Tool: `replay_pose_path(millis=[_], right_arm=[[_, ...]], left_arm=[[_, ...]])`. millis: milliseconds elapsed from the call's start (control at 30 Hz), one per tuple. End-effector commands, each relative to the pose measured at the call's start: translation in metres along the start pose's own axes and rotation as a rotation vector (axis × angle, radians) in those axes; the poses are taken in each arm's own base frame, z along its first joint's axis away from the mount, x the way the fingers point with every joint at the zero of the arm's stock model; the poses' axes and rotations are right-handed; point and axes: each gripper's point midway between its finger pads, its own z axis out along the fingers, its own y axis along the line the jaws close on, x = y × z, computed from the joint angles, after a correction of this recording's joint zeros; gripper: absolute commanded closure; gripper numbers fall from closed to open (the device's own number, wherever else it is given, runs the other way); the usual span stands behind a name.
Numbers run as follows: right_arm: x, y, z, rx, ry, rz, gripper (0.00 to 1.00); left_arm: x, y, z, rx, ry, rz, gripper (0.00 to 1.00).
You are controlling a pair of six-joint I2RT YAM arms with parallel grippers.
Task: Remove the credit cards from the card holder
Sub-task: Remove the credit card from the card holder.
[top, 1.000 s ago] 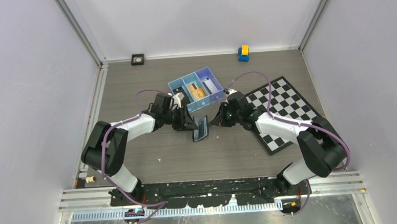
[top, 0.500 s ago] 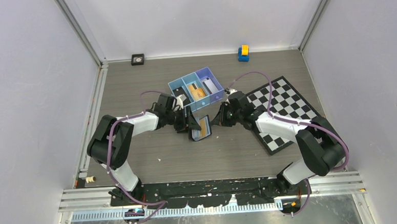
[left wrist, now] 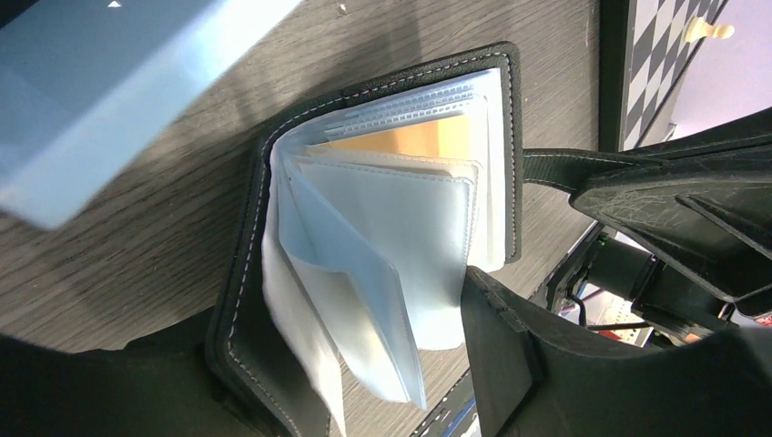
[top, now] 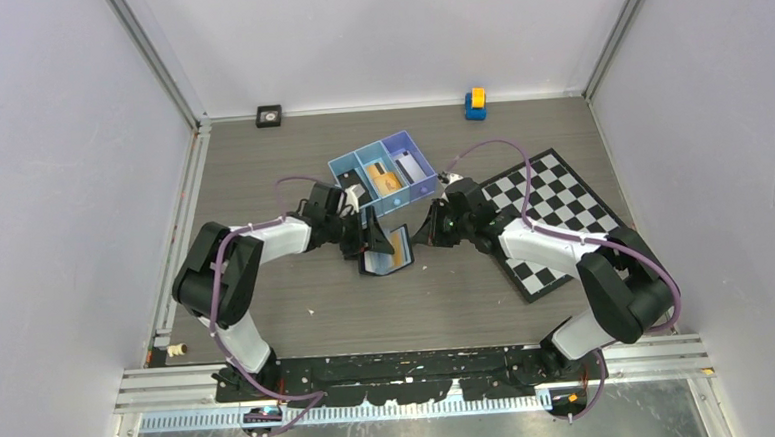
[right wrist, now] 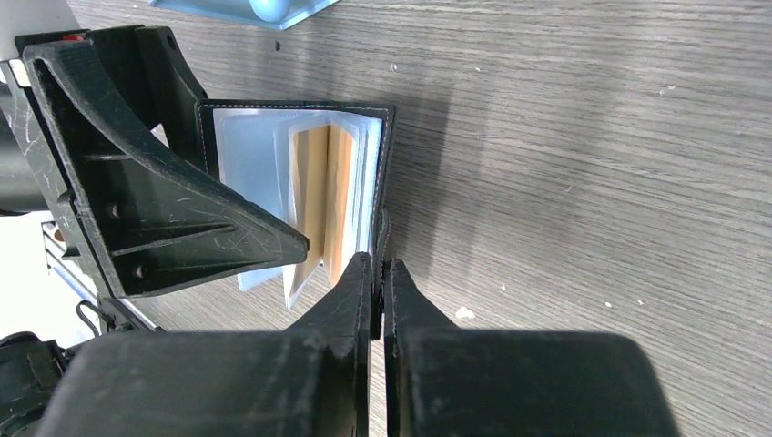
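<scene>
Right end effector (right wrist: 377, 264) is clamping the card holder's (left wrist: 264, 182) cover edge; whether the left end effector (top: 367, 242) is gripping, I cannot tell. The holder, upright before, is held opened above the bench (right wrist: 592, 137), exposing an orange-gold credit card (left wrist: 428, 138) to pull.

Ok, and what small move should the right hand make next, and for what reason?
Probably the right hand should let go of the strap tab and shift to the orange card. The card holder is already held open above the table, the left hand sits at its other half, and that card is not yet out of its clear sleeve.
</scene>
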Motion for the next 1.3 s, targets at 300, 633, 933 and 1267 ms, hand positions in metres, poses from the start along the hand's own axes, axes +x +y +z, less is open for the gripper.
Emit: replay_pose_path(millis=[300,633,933,1267], right_arm=[[-0.020,0.020,-0.002,-0.059,-0.046,-0.012,1.00],[-0.018,0.022,-0.003,-0.071,-0.042,-0.014,1.00],[-0.016,0.026,-0.003,-0.094,-0.032,-0.014,1.00],[-0.015,0.030,-0.004,-0.101,-0.033,-0.036,1.00]], left_arm=[[0.007,0.022,0.004,-0.085,0.027,0.000,0.26],[0.010,0.026,0.007,-0.096,0.050,-0.011,0.24],[0.014,0.028,0.013,-0.117,0.062,-0.005,0.19],[0.018,0.042,0.017,-0.222,0.090,0.007,0.26]])
